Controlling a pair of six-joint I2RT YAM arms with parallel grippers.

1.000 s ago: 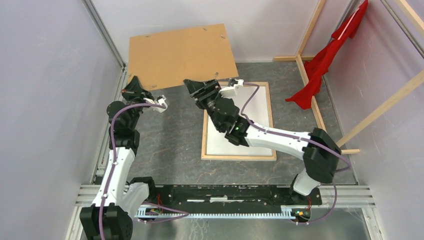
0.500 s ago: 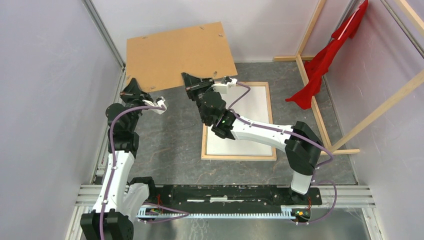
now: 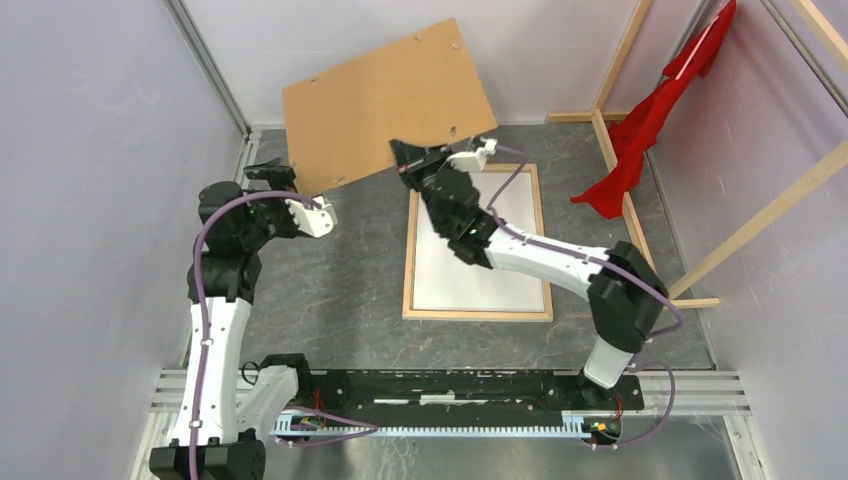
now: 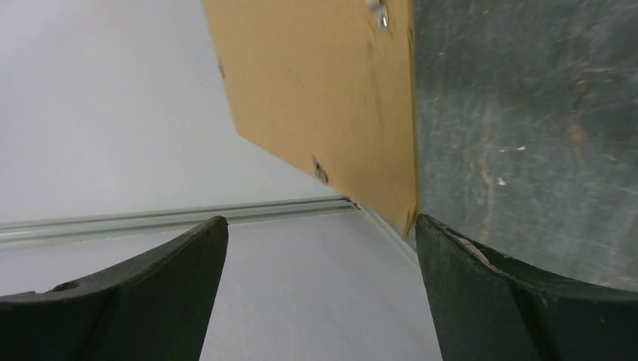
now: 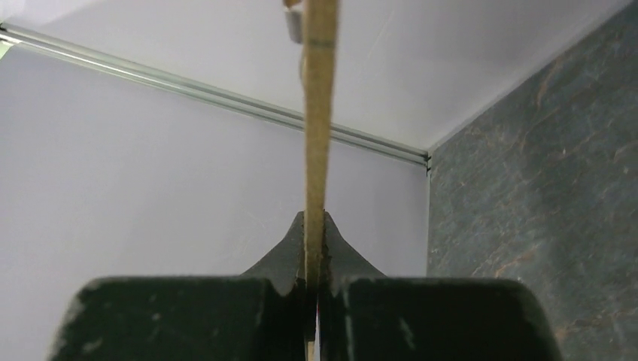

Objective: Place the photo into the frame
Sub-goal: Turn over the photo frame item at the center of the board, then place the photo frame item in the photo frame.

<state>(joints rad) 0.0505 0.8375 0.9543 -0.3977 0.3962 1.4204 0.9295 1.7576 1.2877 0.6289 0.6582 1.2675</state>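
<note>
Gripping: our right tool point(image 5: 314, 222) is clamped tight on the near edge of the brown backing board point(image 3: 390, 115). In the wrist view we see the board edge-on, pinched between both fingers.
Board pose: it is lifted off the surface point(image 3: 340, 290) and tilted over the far-left part, with its far edge high in front of the back wall.
Idle side: our left tool point(image 4: 320, 226) has its jaws spread wide with nothing between them. The board's lowest corner sits just beside one finger, and we cannot tell whether they touch.
Task item one: the frame point(image 3: 478, 314) lies flat in the middle of the surface, a little toward the right edge, with its bare light-wood borders facing up. Our right arm reaches over its far-left corner.
Task item two: the photo point(image 3: 480, 270) lies inside the frame's borders. We see only its plain white side.
Right edge: bare wooden beams point(image 3: 625, 170) stand there, and a red cloth point(image 3: 650, 120) hangs on them.
</note>
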